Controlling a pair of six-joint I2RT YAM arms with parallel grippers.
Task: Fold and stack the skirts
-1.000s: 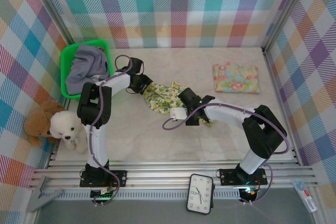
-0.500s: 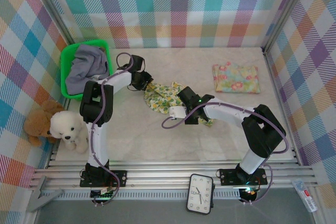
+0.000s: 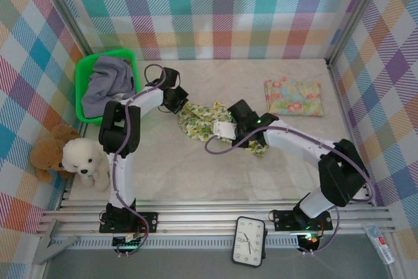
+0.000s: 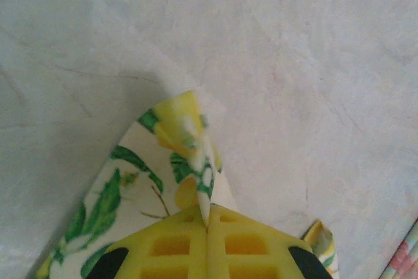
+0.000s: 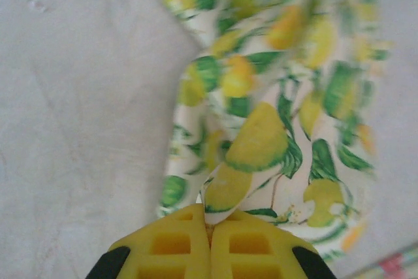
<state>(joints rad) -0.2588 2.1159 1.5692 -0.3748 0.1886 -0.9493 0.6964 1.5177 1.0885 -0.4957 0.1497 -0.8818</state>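
left fingers (image 4: 171, 247) pinched on lemon-print skirt (image 4: 175, 129), right fingers (image 5: 171, 246) too — same cloth

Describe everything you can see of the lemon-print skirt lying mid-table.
The lemon-print skirt is thin white cloth printed with yellow lemons and green leaves. It lies crumpled and unfolded on the pale table, spread between the two arms. The left gripper is shut on a corner at its far-left end. The right gripper is shut on an edge nearer its right side.
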